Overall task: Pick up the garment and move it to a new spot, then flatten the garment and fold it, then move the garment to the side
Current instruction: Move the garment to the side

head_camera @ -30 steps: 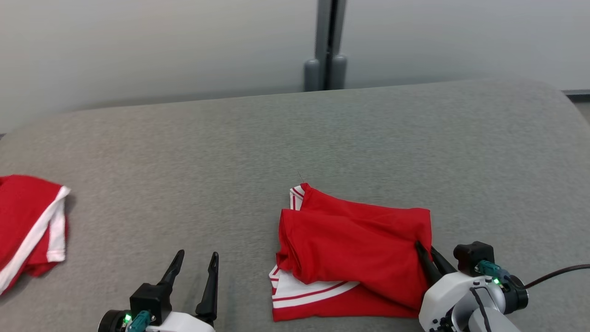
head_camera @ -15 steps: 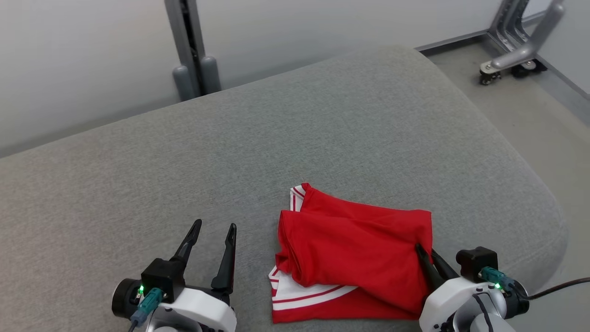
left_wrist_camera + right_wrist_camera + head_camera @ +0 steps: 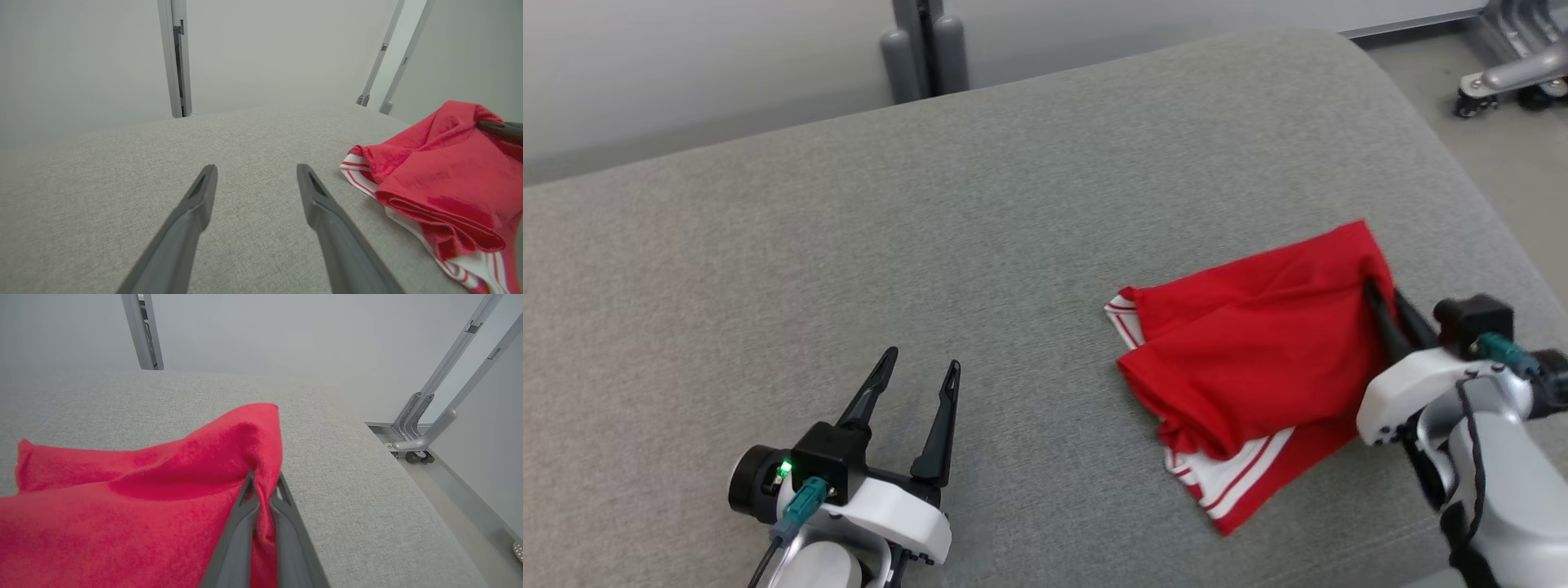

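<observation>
The garment (image 3: 1258,359) is red with white striped trim, folded, and lies on the grey cushioned surface (image 3: 931,204) toward its right end. Its right corner is lifted. My right gripper (image 3: 1382,296) is shut on that red edge of the garment (image 3: 163,490), the cloth pinched between the fingers (image 3: 245,522). In the left wrist view the garment (image 3: 441,179) sits at the right, with the right gripper's dark finger on its top corner. My left gripper (image 3: 919,371) stands open above bare fabric at the lower left, empty, its fingers (image 3: 196,204) spread wide.
The surface's rounded right edge (image 3: 1486,229) drops to the floor close beside the garment. A wheeled metal frame leg (image 3: 1503,77) stands on the floor at the upper right. A grey post (image 3: 927,45) rises behind the surface against the wall.
The camera has swung right, so the other red cloth at the left is gone from view. My right gripper has dragged the garment right and away, lifting its corner; the left stays open.
</observation>
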Tool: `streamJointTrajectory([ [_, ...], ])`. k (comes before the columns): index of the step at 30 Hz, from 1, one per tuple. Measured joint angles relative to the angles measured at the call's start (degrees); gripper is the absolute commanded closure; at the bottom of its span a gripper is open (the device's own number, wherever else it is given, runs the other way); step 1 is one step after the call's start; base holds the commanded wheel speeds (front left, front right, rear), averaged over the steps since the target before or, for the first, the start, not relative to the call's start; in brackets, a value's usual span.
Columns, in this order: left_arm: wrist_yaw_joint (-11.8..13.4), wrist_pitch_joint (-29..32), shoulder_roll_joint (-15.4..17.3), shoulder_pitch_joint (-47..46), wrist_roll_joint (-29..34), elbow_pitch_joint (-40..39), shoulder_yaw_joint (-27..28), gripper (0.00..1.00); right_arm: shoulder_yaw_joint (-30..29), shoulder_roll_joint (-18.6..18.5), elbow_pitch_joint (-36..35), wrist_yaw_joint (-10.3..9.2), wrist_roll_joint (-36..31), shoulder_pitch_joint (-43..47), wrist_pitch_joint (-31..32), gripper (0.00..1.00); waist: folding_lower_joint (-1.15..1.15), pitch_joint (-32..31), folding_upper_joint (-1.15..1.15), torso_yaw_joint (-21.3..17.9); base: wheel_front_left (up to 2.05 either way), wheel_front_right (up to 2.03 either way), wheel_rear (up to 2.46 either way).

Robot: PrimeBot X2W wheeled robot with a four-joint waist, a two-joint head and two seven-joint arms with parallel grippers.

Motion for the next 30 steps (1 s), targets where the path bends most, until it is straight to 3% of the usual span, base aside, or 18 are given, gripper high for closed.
streamJointTrajectory([
  [12, -1.7, 0.0, 0.05, -3.09, 3.3, -1.03, 1.82, 0.0, -17.25, -10.62, 9.68, 0.0, -10.94, -13.79, -0.01, 1.0, 0.0, 7.1, 0.0, 8.74, 0.0, 0.0, 0.0],
  [16, -2.24, 0.0, 0.05, -3.98, 4.35, -1.56, 2.22, 0.0, -26.74, -14.61, 12.2, 0.0, -17.3, -15.41, 0.47, 1.0, 0.0, 9.6, 0.0, 11.3, 0.0, 0.0, 0.0],
  [20, -2.44, 0.0, 0.05, -4.58, 4.65, -2.37, 2.86, 0.0, -35.78, -15.97, 12.17, 0.0, -23.29, -15.51, 0.96, 1.0, 0.0, 11.36, 0.0, 13.36, 0.0, 0.0, 0.0],
  [21, -2.5, 0.0, 0.05, -4.58, 4.72, -2.47, 3.0, 0.0, -37.8, -15.94, 11.65, 0.0, -24.88, -15.51, 0.99, 0.92, 0.0, 11.66, 0.0, 13.73, 0.0, 0.0, 0.0],
  [22, -2.64, 0.0, 0.05, -4.58, 4.79, -2.63, 3.16, 0.0, -39.67, -15.79, 11.11, 0.0, -26.53, -15.52, 1.08, 0.33, 0.0, 11.92, 0.0, 14.01, 0.0, 0.0, 0.0],
  [23, -2.65, 0.0, 0.05, -4.58, 4.9, -2.71, 3.28, 0.0, -41.29, -15.57, 10.69, 0.0, -28.26, -15.52, 1.35, 0.0, 0.0, 12.1, 0.0, 14.21, 0.0, 0.0, 0.0],
  [27, -2.65, 0.0, 0.04, -4.57, 4.92, -2.86, 3.83, 0.0, -46.67, -13.26, 8.24, 0.0, -32.95, -15.8, 0.94, 0.0, 0.0, 12.16, 0.0, 14.55, 0.0, 0.0, 0.0],
  [30, -2.53, 0.0, 0.05, -4.56, 4.77, -2.9, 4.3, 0.0, -46.99, -11.54, 7.76, 0.0, -34.32, -15.87, 0.41, 0.0, 0.0, 11.5, 0.0, 14.63, 0.0, 0.0, 0.0],
])
